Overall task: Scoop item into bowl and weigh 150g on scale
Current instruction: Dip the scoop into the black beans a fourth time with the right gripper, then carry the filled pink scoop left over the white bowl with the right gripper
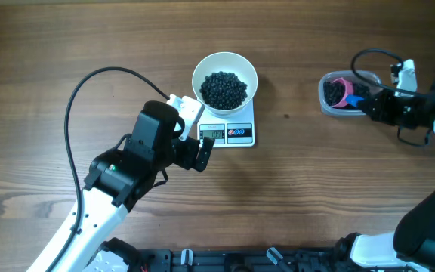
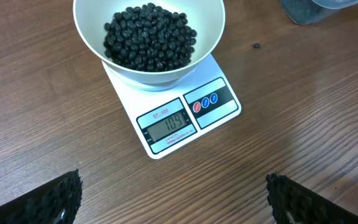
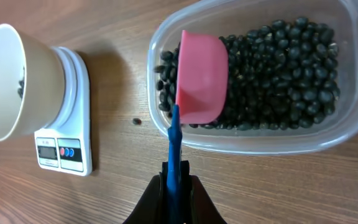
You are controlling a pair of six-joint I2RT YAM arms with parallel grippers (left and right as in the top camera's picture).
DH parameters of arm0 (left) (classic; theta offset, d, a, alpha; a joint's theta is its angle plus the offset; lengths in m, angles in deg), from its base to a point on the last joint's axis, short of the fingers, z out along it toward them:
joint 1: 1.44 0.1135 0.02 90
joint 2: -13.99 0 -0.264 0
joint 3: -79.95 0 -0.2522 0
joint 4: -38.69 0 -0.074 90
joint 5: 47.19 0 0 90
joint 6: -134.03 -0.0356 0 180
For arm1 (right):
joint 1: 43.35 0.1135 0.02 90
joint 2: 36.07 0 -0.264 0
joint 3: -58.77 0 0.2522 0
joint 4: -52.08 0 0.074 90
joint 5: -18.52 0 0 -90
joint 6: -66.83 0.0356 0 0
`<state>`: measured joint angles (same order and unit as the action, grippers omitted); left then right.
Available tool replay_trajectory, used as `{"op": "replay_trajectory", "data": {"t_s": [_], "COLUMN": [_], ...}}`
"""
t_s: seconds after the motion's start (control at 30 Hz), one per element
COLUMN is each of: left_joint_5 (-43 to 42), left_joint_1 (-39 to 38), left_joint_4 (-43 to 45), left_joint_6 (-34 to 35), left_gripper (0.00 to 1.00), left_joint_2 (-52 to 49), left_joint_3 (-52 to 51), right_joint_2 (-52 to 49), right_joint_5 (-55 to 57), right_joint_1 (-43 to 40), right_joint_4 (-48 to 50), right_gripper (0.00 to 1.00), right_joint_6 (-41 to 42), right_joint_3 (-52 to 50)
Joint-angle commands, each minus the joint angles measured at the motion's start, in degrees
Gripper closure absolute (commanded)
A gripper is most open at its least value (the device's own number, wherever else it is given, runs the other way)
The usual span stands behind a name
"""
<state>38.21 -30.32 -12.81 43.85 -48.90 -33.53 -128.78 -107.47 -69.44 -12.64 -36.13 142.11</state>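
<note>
The white bowl [image 1: 225,69] stands on the scale [image 1: 240,134] and holds a heap of black beans, the item [image 2: 149,37]. The scale's display [image 2: 169,126] shows digits that look like 109. My left gripper [image 2: 176,200] hovers open over bare wood just in front of the scale, holding nothing. My right gripper [image 3: 178,182] is shut on the blue handle [image 3: 174,146] of a pink scoop [image 3: 201,78]. The scoop head lies tilted inside the clear tub [image 3: 260,144], among more black beans [image 3: 278,68].
One stray bean [image 3: 137,121] lies on the wood between the scale and the tub. A black cable [image 1: 89,91] loops over the table to the left of the left arm. The tub [image 1: 331,106] sits at the right, well away from the scale.
</note>
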Motion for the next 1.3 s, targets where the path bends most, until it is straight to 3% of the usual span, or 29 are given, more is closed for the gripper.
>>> {"op": "replay_trajectory", "data": {"t_s": [0.0,0.23,0.47,0.67,0.83,1.0,1.13,1.27], "left_joint_5": [-0.9,-0.9,-0.9,-0.9,-0.9,-0.9,-0.9,-0.9], "left_joint_1": [-0.24,-0.24,-0.24,-0.24,-0.24,-0.24,-0.26,-0.24], "left_joint_4": [0.0,0.0,0.0,0.0,0.0,0.0,0.0,0.0], "left_joint_6": [-0.9,-0.92,-0.92,-0.9,-0.9,-0.9,-0.9,-0.9], "left_gripper": [0.0,0.0,0.0,0.0,0.0,0.0,0.0,0.0], "left_joint_2": [-0.11,-0.11,-0.11,-0.11,-0.11,-0.11,-0.11,-0.11], "left_joint_3": [-0.15,-0.15,-0.15,-0.15,-0.15,-0.15,-0.15,-0.15], "right_joint_2": [-0.74,-0.74,-0.74,-0.74,-0.74,-0.74,-0.74,-0.74], "right_joint_5": [-6.58,-12.94,-27.08,-39.17,-40.0,-34.56,-31.45,-15.56], "right_joint_1": [-2.99,-6.71,-11.21,-8.94,-1.46,12.0,21.44,29.07], "right_joint_4": [0.39,0.33,-0.04,1.73,6.34,17.97,24.74,25.49], "right_gripper": [0.96,0.96,0.96,0.96,0.96,0.96,0.96,0.96], "right_joint_6": [1.6,5.42,7.1,13.53,22.43,28.55,29.64,29.4], "right_joint_3": [0.15,0.15,0.15,0.15,0.15,0.15,0.15,0.15]}}
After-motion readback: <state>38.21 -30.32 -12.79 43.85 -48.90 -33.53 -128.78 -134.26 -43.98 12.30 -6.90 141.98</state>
